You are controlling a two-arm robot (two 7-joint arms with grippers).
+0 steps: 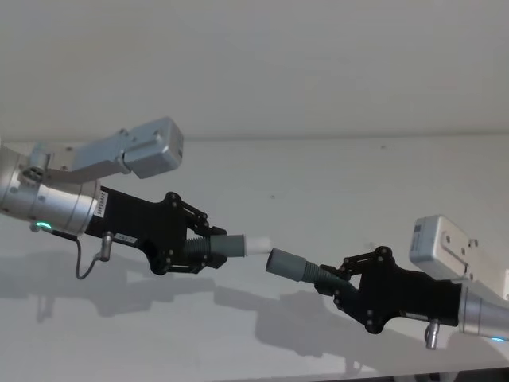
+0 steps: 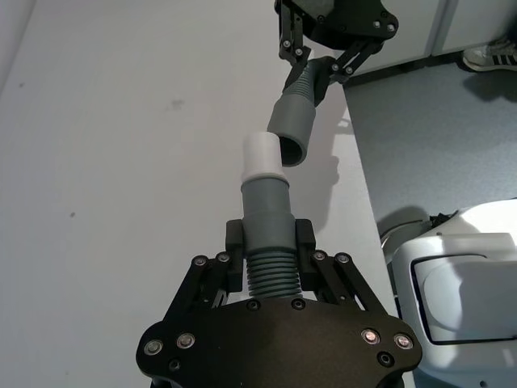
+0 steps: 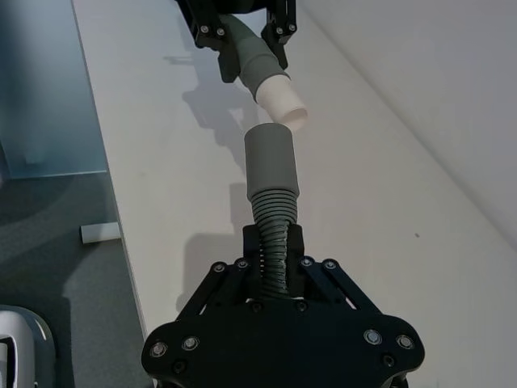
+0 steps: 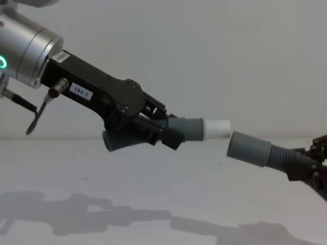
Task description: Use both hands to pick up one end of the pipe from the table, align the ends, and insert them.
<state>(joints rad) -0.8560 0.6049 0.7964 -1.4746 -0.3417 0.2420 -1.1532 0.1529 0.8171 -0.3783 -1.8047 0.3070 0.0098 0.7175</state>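
So both pipe pieces were up off the table (image 1: pixel 318 159), one per arm. The left gripper (image 1: pixel 208 243) was pinching its piece on the ribbed part, leaving the white tip (image 1: pixel 256 245) sticking out free toward 3 o'clock. The right gripper (image 1: pixel 340 280) was pinching the ribs of the other piece, its open grey cuff (image 1: pixel 285 262) facing the tip from about 4 o'clock, just beside it and not lined up. That cuff was basically the only container here, with nothing seated in it yet as far as I could tell.
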